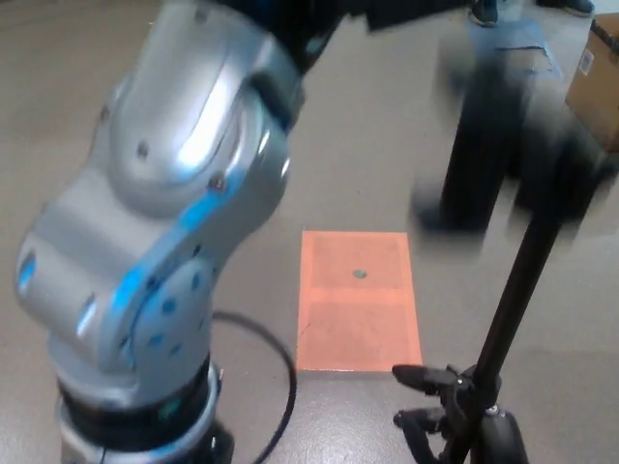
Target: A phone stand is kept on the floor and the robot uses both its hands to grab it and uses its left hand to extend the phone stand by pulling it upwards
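Floor [406, 126] carries an orange mat [359, 302] at centre. The stand [503, 329] rises at lower right, its black pole slanting up into a dark blur near the top. The left arm [164, 232], silver, fills the left side. Whether either robot hand is apart or clamped cannot be told; the blur hides them.

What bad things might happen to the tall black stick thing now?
The phone stand is thin and already leaning, so a hard pull could tip it over. The top of the picture is a dark blur, so whether a hand holds the pole there cannot be told; a loose grip might slip. A black cable loops out from the left arm and might snag as the arm moves.
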### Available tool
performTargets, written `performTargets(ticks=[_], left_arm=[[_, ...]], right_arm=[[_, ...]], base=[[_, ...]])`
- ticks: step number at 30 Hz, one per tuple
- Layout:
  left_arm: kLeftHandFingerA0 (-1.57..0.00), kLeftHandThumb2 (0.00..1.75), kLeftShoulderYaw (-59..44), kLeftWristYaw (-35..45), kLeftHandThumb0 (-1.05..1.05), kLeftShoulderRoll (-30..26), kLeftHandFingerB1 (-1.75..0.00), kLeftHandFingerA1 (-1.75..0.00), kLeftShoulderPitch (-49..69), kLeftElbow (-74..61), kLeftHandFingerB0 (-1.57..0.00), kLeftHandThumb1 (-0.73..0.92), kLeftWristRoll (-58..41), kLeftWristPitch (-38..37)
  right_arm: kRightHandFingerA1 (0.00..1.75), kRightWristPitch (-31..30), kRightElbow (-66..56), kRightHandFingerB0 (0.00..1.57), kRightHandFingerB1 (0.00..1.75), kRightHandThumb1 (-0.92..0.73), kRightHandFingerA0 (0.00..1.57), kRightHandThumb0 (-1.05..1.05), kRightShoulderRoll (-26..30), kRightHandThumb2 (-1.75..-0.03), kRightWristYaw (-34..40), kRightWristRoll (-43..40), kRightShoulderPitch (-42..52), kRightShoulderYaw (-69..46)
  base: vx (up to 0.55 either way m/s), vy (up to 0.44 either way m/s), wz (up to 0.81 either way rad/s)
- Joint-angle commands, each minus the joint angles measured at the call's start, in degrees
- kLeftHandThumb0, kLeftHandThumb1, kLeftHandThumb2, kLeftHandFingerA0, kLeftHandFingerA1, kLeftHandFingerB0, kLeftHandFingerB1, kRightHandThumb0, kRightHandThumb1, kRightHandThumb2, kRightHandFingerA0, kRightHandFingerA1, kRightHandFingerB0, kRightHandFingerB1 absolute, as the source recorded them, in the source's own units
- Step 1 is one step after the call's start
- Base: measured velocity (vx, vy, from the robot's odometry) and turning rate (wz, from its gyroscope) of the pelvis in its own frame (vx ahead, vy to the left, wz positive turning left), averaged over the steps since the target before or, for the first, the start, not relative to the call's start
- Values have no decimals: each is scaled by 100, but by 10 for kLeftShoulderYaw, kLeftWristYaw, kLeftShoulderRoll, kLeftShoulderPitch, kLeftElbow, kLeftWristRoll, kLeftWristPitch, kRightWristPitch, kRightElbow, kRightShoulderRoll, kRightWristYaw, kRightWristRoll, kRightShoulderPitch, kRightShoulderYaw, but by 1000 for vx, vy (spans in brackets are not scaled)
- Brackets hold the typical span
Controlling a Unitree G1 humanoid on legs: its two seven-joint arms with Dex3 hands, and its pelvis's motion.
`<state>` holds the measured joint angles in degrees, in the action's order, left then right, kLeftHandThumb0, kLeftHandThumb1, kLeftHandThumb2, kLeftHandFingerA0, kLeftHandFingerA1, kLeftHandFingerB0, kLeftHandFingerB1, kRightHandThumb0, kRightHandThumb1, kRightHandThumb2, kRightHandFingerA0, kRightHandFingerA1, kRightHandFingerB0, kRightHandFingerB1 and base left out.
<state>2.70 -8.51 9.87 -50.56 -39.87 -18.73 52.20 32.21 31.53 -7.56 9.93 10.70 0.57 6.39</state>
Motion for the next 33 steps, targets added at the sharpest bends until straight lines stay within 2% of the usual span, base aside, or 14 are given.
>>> performTargets(ticks=[1,11,14,15,16,20,21,22,23,28,29,30,31,33], left_arm=[[-6,93,29,-3,-86,9,-15,-24,159,-85,-9,52,-17,0],[-6,103,52,49,-94,-95,-9,-16,526,-151,-5,61,45,-142],[-10,103,41,68,-97,-99,-10,-15,626,-132,-9,65,44,-193],[-9,102,38,81,-91,-100,-17,-20,677,-103,-8,65,48,-231],[-9,102,34,88,-91,-102,-19,-22,710,-87,-8,65,51,-253],[-9,103,18,122,-93,-97,-17,-16,796,-15,-8,66,47,-333],[-6,104,15,127,-94,-95,-14,-11,808,-7,-5,67,44,-343],[-6,104,12,132,-94,-93,-14,-11,822,3,-5,67,41,-354],[-2,103,-3,145,-91,-83,-15,-12,851,31,-2,63,30,-372],[0,104,-26,174,-90,-76,-14,-11,888,81,0,68,18,-415],[0,104,-28,171,-89,-73,-16,-11,896,83,0,68,17,-414],[0,104,-31,175,-89,-72,-17,-10,898,90,0,68,16,-420],[0,104,-34,175,-90,-69,-16,-11,898,97,0,67,17,-428],[0,104,-39,178,-90,-70,-13,-10,899,106,0,68,18,-436]], right_arm=[[77,-73,-132,50,51,-73,57,-78,38,-62,-49,-8,42,5],[63,-101,-205,22,36,-66,35,-82,93,-61,-106,-43,75,-16],[62,-111,-223,7,44,-51,27,-85,116,-92,-122,-42,88,-21],[61,-116,-228,15,37,-61,29,-88,123,-60,-133,-57,91,-28],[62,-115,-228,9,44,-48,27,-86,126,-89,-137,-63,93,-31],[61,-107,-220,5,37,-55,23,-98,142,-91,-147,-65,101,-37],[60,-106,-222,7,33,-61,21,-92,146,-59,-151,-64,103,-36],[60,-105,-223,7,33,-61,21,-92,151,-59,-157,-64,107,-35],[58,-138,-244,7,12,-47,8,-88,167,-90,-181,-63,113,-30],[16,-153,-236,0,0,-55,9,-93,188,-97,-210,-62,107,-19],[8,-150,-232,0,9,-52,0,-92,191,-96,-217,-63,106,-15],[0,-154,-234,0,0,-58,0,-104,193,-58,-223,-65,106,-13],[0,-155,-234,0,0,-44,0,-105,198,-80,-227,-59,103,-8],[0,-148,-236,0,0,-57,0,-105,206,-59,-228,-37,100,2]], base=[[0,0,0],[0,0,0],[0,0,0],[0,0,0],[0,0,0],[0,0,0],[0,0,0],[0,0,0],[0,0,0],[0,0,0],[0,0,0],[0,0,0],[0,0,0],[0,0,0]])
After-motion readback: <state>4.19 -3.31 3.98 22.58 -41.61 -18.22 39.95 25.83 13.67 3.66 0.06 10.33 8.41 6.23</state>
